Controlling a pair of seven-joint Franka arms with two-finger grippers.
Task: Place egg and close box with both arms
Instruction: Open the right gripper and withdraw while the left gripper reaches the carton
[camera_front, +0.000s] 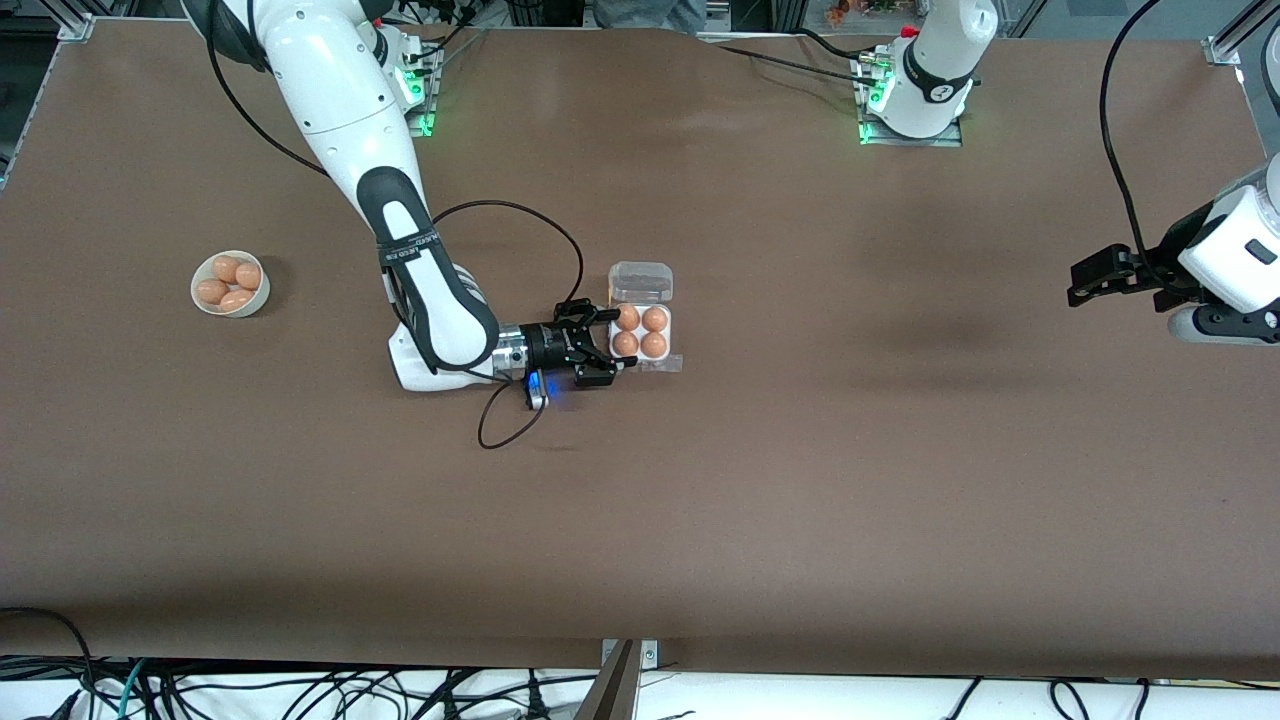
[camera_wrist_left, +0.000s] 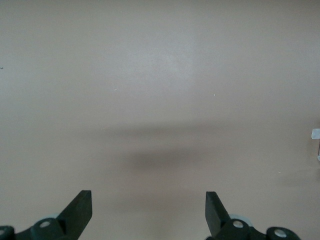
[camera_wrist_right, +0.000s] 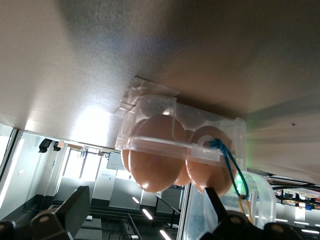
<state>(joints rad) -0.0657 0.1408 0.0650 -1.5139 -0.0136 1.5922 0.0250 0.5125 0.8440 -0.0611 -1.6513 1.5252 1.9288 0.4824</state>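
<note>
The box (camera_front: 641, 335) sits mid-table, somewhat toward the right arm's end. All four cells are filled with tan-orange eggs. The clear lid (camera_front: 641, 281) is open, standing at the box's 12 o'clock in the front view, on the side toward the robot bases. No way to single out the task's egg among the four; the placing step looks done.

Right gripper (camera_front: 603, 348): low at the table, lying roughly horizontal, at the box's 9 o'clock and touching or just short of its edge. Fingers spread, pinching nothing. The right wrist view shows the box (camera_wrist_right: 185, 150) close between and ahead of the fingertips (camera_wrist_right: 80, 202), eggs bulging under the clear plastic.

Left gripper (camera_front: 1085, 282): up in the air over bare table (camera_front: 900, 450) at the left arm's end, well apart from the box, at its 3 o'clock. Fingers (camera_wrist_left: 80, 210) spread, nothing held. This arm waits.

White bowl (camera_front: 230, 283) with spare eggs at the box's 9 o'clock, well apart, toward the right arm's end.

Judgement: what remains is closing. The hinge line runs 9-to-3 along the 12 o'clock edge, so the lid must swing toward 6 o'clock. The right arm is far nearer; the left has the whole reach to make.
</note>
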